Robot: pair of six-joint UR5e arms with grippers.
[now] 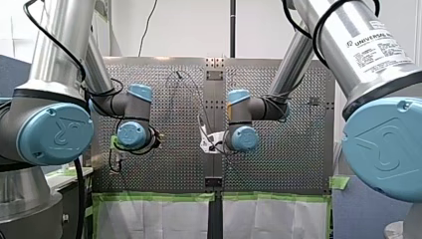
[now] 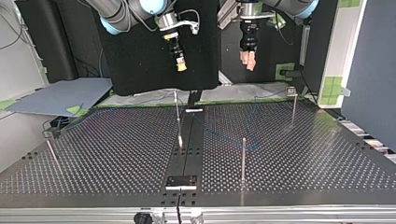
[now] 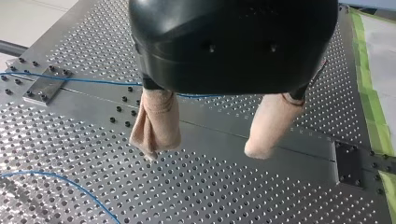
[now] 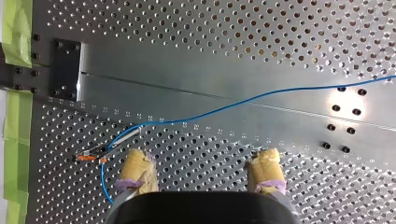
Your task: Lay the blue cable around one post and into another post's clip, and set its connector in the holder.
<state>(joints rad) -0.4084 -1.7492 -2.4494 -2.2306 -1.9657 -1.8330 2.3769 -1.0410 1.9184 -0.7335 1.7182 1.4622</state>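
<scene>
Blue cable (image 4: 224, 109), right wrist view: it runs raised through the clip on top of a post, crossing the plain centre strip ahead of the right gripper (image 4: 201, 156). The yellow pads stand apart and hold nothing. The post's clip shows near one pad.

Left wrist view: the left gripper (image 3: 204, 151) has its beige pads spread apart and is empty. The cable runs beneath.

Top view: both grippers hang above the tabletop's arm-side edge.
</scene>
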